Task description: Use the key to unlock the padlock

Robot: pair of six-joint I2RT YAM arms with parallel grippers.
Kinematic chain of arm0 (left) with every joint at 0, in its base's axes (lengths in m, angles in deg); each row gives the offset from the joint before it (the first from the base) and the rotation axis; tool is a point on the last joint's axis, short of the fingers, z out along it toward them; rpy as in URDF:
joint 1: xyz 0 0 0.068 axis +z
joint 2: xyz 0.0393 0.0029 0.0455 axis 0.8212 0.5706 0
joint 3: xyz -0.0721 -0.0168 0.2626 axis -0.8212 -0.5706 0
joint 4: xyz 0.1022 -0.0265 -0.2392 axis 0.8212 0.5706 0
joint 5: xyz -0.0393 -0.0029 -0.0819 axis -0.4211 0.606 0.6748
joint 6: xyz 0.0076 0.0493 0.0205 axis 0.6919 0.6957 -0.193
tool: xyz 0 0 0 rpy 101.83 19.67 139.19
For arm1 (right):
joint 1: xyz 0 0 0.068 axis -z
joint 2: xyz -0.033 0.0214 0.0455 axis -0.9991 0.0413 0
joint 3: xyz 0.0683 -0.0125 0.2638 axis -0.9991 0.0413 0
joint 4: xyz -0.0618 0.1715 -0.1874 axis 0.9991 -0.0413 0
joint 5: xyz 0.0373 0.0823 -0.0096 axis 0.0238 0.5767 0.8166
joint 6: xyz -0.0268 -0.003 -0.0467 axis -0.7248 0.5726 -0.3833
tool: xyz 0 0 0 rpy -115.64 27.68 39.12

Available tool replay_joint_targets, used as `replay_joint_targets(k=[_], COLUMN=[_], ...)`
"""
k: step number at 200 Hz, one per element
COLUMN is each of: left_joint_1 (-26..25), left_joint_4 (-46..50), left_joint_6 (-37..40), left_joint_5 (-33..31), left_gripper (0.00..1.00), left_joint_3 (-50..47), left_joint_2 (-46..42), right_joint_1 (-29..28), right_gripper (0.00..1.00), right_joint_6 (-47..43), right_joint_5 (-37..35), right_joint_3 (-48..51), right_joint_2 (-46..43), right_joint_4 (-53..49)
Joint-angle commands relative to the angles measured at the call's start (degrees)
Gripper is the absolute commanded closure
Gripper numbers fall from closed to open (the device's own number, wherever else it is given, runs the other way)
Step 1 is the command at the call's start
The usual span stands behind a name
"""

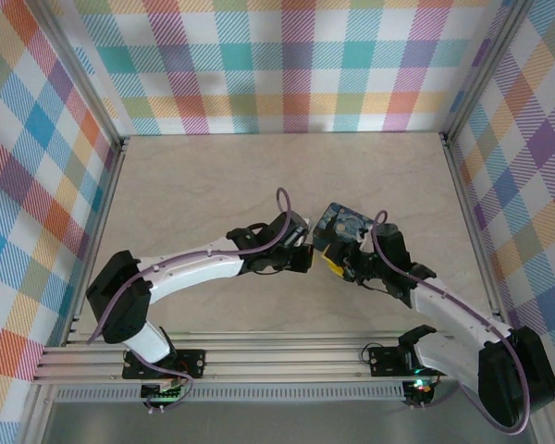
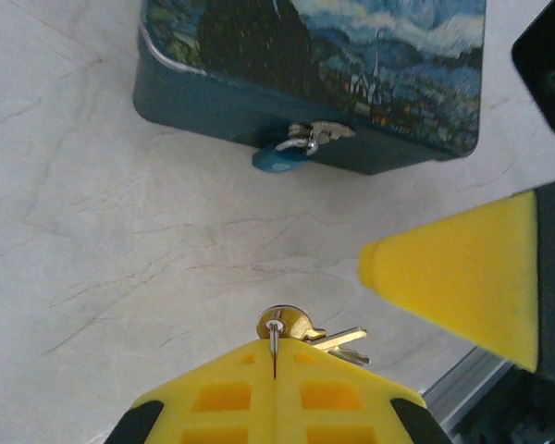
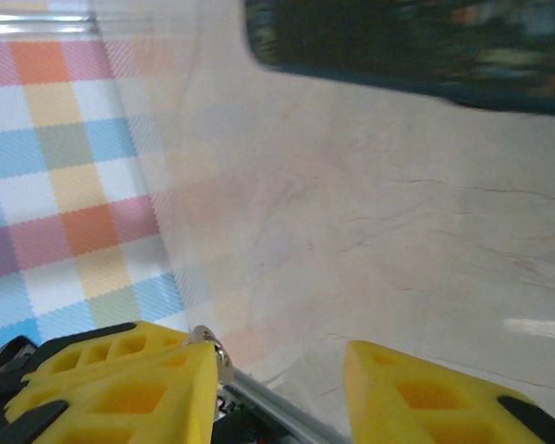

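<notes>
1. Left gripper (image 2: 274, 356): yellow fingers pressed together, pinching the key ring (image 2: 274, 335), which I see edge-on at the tips.
2. Brass keys (image 2: 305, 328) hang off that ring just past the fingertips, well above the table (image 2: 120, 259). They don't touch it.
3. Padlock (image 2: 279, 159): blue body, silver shackle, hanging on the latch (image 2: 319, 132) on the front wall of the tin box (image 2: 351, 55). Keys and padlock are apart, with bare table between them.
4. The tin box has a starry night-sky print on the lid. In the top view it sits flat on the table mid-workspace, just beyond both grippers.
5. Right gripper (image 3: 277, 351): fingers spread, table visible through the gap.
6. One of the right gripper's yellow fingers (image 2: 462, 277) pokes in from the right of my left wrist view, near the keys but not touching them.
7. Right wrist view: the box is a dark blur along the top edge, with the plaid wall (image 3: 65, 166) on the left.
8. Top view: both arms reach toward the table centre, grippers nearly tip to tip on the near side of the box.
</notes>
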Motion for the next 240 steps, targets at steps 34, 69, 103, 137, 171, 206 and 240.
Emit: replay_joint_targets(k=[34,69,103,137,171,206,240], left_joint_1=[2.3,4.0,5.8,8.2,10.8,12.4,14.1], left_joint_4=[4.8,6.6,6.7,5.6,5.2,5.2,5.3], left_joint_6=[-3.7,-8.0,-10.8,-13.6,-15.1,-16.0,-16.8], left_joint_5=[0.4,0.7,3.6,8.1,13.1,15.3,16.6], left_gripper=[1.0,1.0,1.0,1.0,1.0,1.0,1.0], left_joint_3=[-0.5,-1.0,-1.2,-1.4,-1.1,-1.2,-2.2], left_joint_2=[-3.8,-4.6,-5.2,-5.9,-6.2,-7.3,-8.6], right_joint_1=[-2.9,-3.0,-3.0,-3.1,-3.5,-5.7,-7.6], right_gripper=[0.63,0.63,0.67,0.69,0.7,0.73,0.64], right_joint_6=[2.0,-0.7,-5.1,-15.4,-23.3,-26.9,-28.6], right_joint_5=[0.5,-2.6,-2.6,2.8,5.1,7.2,6.8], right_joint_3=[-4.7,-4.7,-2.0,-3.4,-7.7,-11.6,-13.1], right_joint_2=[4.3,2.7,0.8,2.8,6.3,11.0,12.7], right_joint_4=[6.6,8.0,15.7,20.1,16.4,16.1,16.3])
